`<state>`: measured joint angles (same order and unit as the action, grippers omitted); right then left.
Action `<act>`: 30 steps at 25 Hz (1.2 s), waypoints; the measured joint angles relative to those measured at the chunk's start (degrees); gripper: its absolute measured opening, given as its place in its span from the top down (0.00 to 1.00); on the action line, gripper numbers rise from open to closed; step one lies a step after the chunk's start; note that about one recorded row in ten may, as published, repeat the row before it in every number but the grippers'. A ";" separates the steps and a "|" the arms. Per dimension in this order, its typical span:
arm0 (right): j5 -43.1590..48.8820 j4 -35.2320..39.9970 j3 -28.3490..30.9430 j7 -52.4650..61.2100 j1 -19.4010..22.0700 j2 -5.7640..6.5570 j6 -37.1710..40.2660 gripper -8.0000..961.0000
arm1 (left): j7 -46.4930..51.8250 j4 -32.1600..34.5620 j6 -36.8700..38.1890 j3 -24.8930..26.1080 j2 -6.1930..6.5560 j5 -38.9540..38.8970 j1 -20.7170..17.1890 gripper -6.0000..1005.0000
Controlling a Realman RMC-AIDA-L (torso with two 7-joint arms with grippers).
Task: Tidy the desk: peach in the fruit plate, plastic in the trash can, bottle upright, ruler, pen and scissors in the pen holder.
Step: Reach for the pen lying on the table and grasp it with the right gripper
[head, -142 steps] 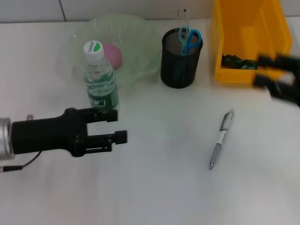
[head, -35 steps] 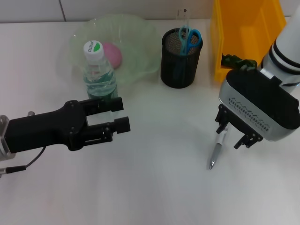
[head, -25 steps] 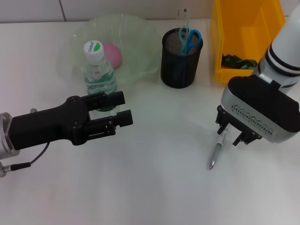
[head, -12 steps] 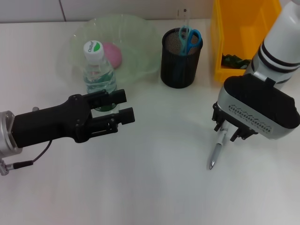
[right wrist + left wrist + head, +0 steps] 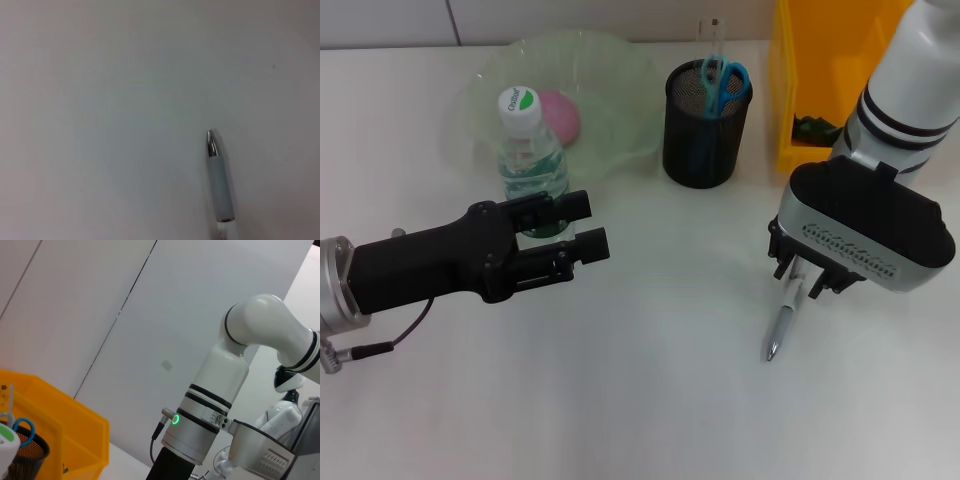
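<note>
Right claw (image 5: 803, 277) parted, straddling upper end of pen (image 5: 782, 323); left claw (image 5: 582, 228) open, empty.

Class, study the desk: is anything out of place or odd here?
Only the pen: it lies loose on the desk, not in the pen holder. The right gripper is over its upper end. The bottle stands upright; the peach is in the plate.

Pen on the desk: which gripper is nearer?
Right. The right gripper sits directly over the pen, fingers straddling its upper end. The left gripper is far across the desk, in front of the water bottle.
</note>
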<state>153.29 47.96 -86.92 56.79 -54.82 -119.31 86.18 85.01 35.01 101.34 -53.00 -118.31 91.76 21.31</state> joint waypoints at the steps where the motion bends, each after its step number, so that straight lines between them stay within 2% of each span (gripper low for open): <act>1: 0.00 -0.20 0.00 -0.24 -0.13 -0.02 -0.14 0.59 | 0.04 -0.01 -0.03 0.00 0.00 0.00 0.06 0.29; 6: 0.00 -0.60 0.00 -1.15 -0.55 -0.04 -0.38 0.59 | 0.26 -0.09 -0.09 0.00 0.01 0.00 0.39 0.29; 14: 0.67 -1.64 -0.19 -2.04 -0.98 -0.13 -0.51 0.65 | 0.35 -0.44 -0.27 0.00 -0.03 0.00 0.50 0.29; 30: 0.71 -3.30 -1.69 -2.13 -1.33 -0.27 -0.74 0.66 | -0.12 -1.56 -0.71 -0.15 -0.08 0.00 0.84 0.29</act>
<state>153.99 44.66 -88.61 54.66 -56.16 -119.58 85.45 84.89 33.45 100.63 -53.14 -118.39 91.76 22.15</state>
